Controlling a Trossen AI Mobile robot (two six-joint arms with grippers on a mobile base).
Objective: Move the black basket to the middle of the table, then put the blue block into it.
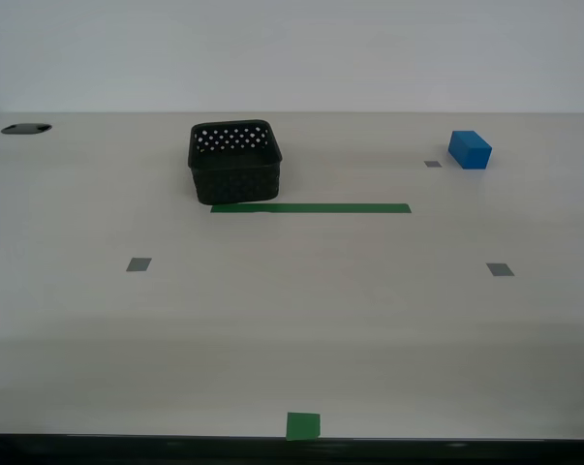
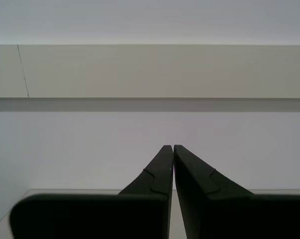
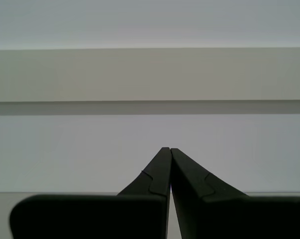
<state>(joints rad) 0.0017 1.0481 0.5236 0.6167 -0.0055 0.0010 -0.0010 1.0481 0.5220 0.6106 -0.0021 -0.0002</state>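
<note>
Item 1, black basket: upright, open side up, empty as far as I can see, on the bench toward the exterior view's left and far side, its near wall touching or just behind the left end of the green tape strip.

Item 2, blue block: far right in the exterior view, well apart from the basket, long axis running obliquely away from the camera, a small grey square just beside it.

Item 3, my first gripper and my second gripper: fingers pressed together, holding nothing, both aimed at a pale wall.

Neither arm shows in the exterior view, so I cannot tell which is nearer the basket; both things lie off ahead, out of either wrist view.
</note>
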